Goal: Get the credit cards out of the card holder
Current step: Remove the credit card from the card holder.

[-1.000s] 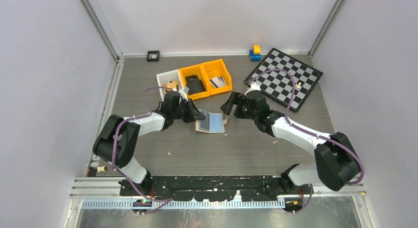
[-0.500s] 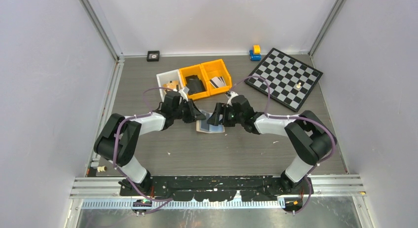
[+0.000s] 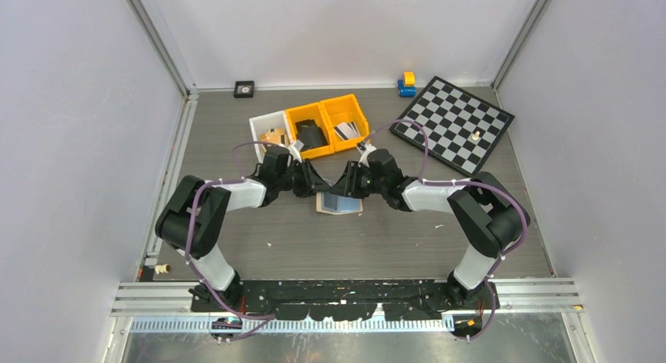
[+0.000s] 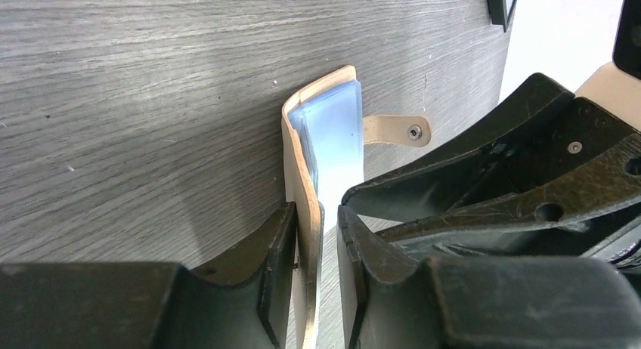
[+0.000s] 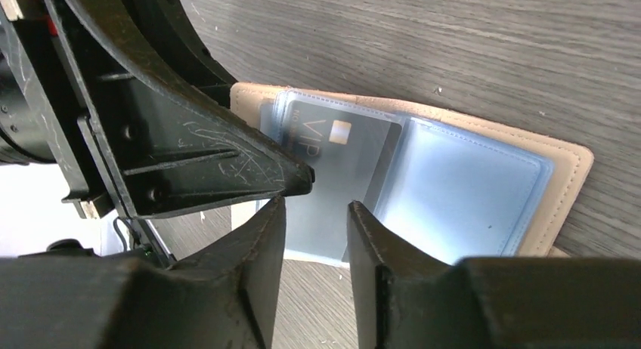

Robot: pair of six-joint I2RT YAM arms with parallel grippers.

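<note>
The left gripper's fingers are parted loosely around one cover edge of the beige bifold card holder with clear pockets [image 4: 332,130], which lies open on the grey wood-grain table [image 3: 259,221] between the arms. A grey plastic VIP credit card [image 5: 332,168] sits pocketed. The right gripper [image 5: 317,205], fingers narrowly parted and empty, should catch only the card's edge and draw it flat outward.

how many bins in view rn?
3, in a row at the far side: the white bin on the left, the middle orange bin, and the right orange bin. The arms could hide something nearer, but no other bin shows.
</note>
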